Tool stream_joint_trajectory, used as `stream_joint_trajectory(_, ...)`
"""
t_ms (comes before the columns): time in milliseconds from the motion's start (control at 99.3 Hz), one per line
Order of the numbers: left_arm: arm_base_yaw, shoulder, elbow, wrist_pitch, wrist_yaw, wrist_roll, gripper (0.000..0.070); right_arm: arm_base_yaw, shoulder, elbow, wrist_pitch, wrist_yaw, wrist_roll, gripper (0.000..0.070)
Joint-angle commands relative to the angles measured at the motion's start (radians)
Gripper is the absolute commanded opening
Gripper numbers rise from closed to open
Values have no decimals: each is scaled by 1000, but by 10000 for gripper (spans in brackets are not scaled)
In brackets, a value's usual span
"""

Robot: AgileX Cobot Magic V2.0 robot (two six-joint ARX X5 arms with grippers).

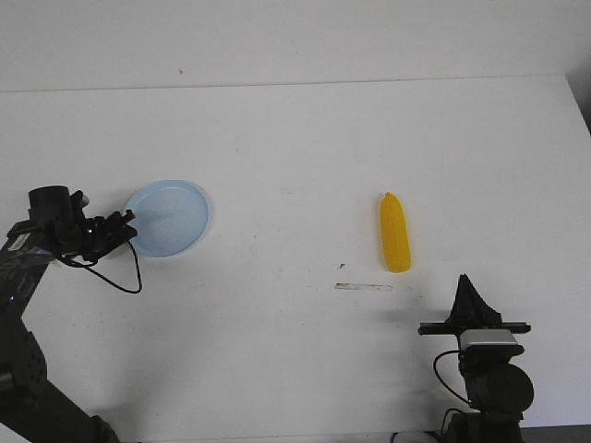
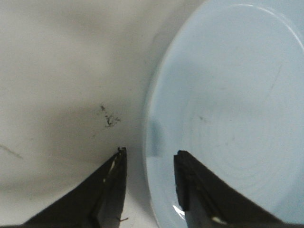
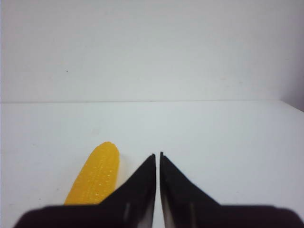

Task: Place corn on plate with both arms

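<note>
The pale blue plate (image 1: 171, 217) lies on the white table at the left. My left gripper (image 1: 127, 221) is at the plate's left rim, open, with one finger over the plate and the other outside it; in the left wrist view the rim runs between the jaws of the gripper (image 2: 149, 153) and the plate (image 2: 228, 104) fills the right side. The yellow corn (image 1: 395, 233) lies right of centre, its tapered end pointing away. My right gripper (image 1: 464, 281) is shut and empty, nearer the front edge and right of the corn. The right wrist view shows the gripper (image 3: 157, 154) beside the corn (image 3: 95, 173).
A thin pale strip (image 1: 363, 287) lies on the table in front of the corn. The table's far edge (image 1: 277, 85) meets a white wall. A small dark smudge (image 2: 110, 118) marks the table beside the plate.
</note>
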Motion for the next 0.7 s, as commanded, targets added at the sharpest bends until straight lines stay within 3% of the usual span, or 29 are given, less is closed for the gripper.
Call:
stream_joint_trajectory(0, -6, 31, 18, 0, 3, -4, 197, 2, 0, -2, 8, 2, -4, 12)
stream_joint_trajectory(252, -24, 50, 18, 8, 3, -5, 189, 2, 0, -2, 8, 2, -4, 11)
stream_joint_trajectory(393, -27, 54, 18, 8, 3, -5, 35, 2, 0, -2, 8, 2, -4, 11)
stream_joint_trajectory(685, -38, 39, 20, -13, 5, -21, 1, 2, 0, -2, 8, 2, -4, 11)
